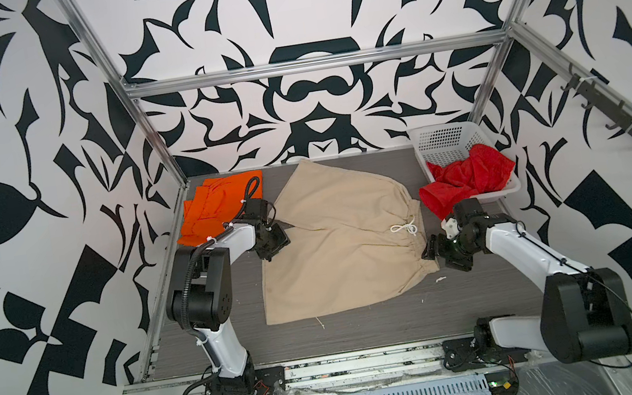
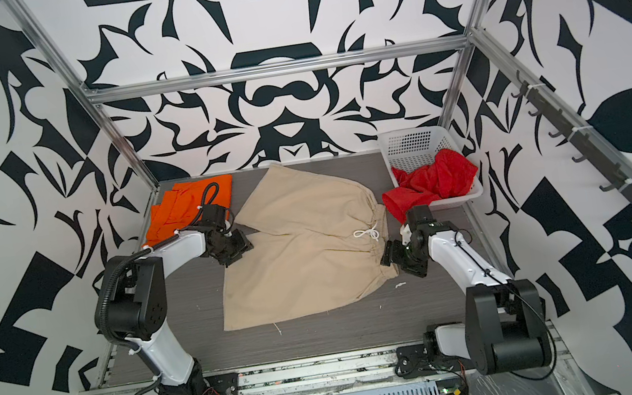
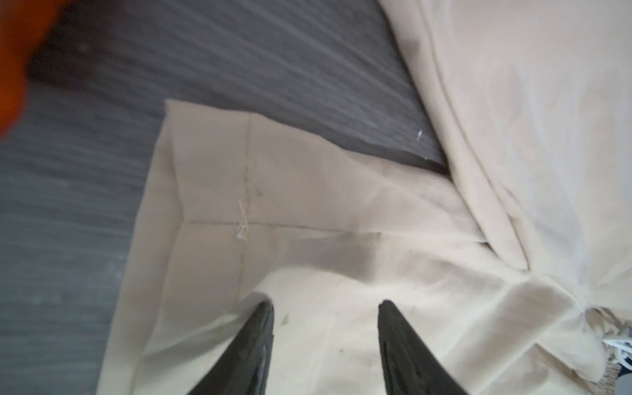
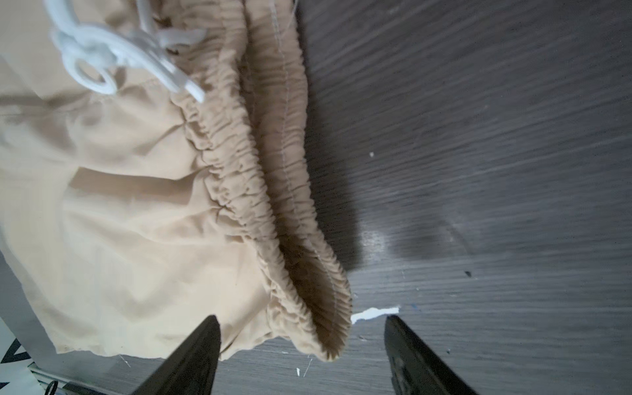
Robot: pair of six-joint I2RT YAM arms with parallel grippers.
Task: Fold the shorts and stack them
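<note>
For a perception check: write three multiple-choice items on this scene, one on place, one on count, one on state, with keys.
1. The red shorts lie: A in the basket, spilling over its rim; B on a wall hook; C on the floor.
2. Pairs of shorts in view: A two; B three; C four.
3. The beige shorts are: A stacked on another pair; B spread flat on the table; C balled up.
A: red cloth overhangs the basket's rim. B: orange shorts, beige, red. B: both legs lie open.

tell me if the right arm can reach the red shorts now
Probably yes: the red shorts spill over the basket's near rim just beyond the right gripper, whose jaws stand open, with nothing in between.
</note>
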